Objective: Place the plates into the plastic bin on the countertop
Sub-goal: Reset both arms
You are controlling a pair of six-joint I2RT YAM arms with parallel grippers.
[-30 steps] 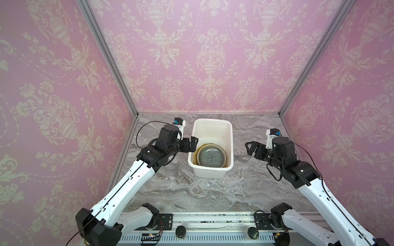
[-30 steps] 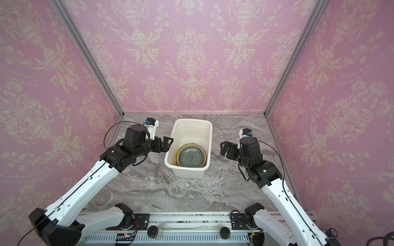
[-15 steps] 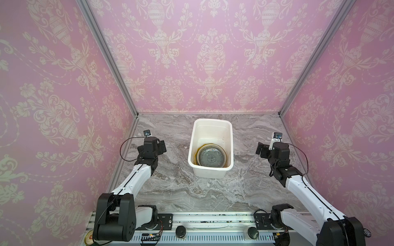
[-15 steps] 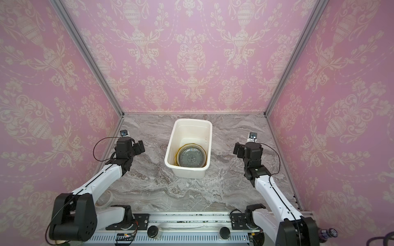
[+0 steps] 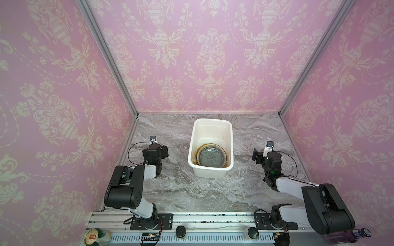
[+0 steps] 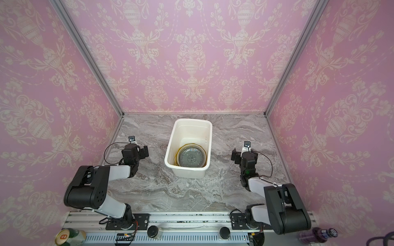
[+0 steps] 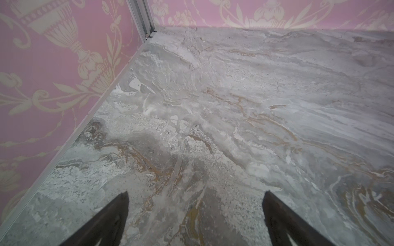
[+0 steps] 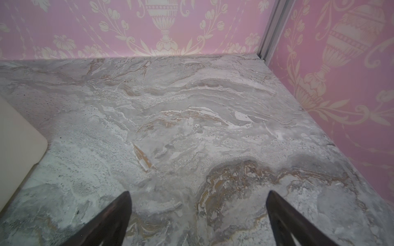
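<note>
The white plastic bin [image 5: 192, 147] [image 6: 168, 147] stands on the grey marble countertop [image 5: 191, 191] [image 6: 170, 191], back of centre. Stacked plates [image 5: 211, 157] [image 6: 191, 158] lie in its near end: a smoky glass one on top, with yellow rims showing under it. My left gripper [image 5: 164, 150] [image 6: 145, 150] [image 7: 195, 192] is left of the bin, open and empty over bare marble. Right of the bin, my right gripper [image 5: 257, 156] [image 6: 235, 155] [image 8: 198, 191] is also open and empty. One corner of the bin [image 8: 19, 136] shows in the right wrist view.
Pink patterned walls close in the back and both sides. The ribbed aluminium rail [image 5: 202, 219] with the arm bases runs along the front. A drink can [image 5: 97, 236] lies at the front left and a purple bottle [image 5: 360, 234] at the front right.
Both arms have pulled away from the bin's sides and folded back toward the front. The grippers stayed open and the plates in the bin have not moved.
</note>
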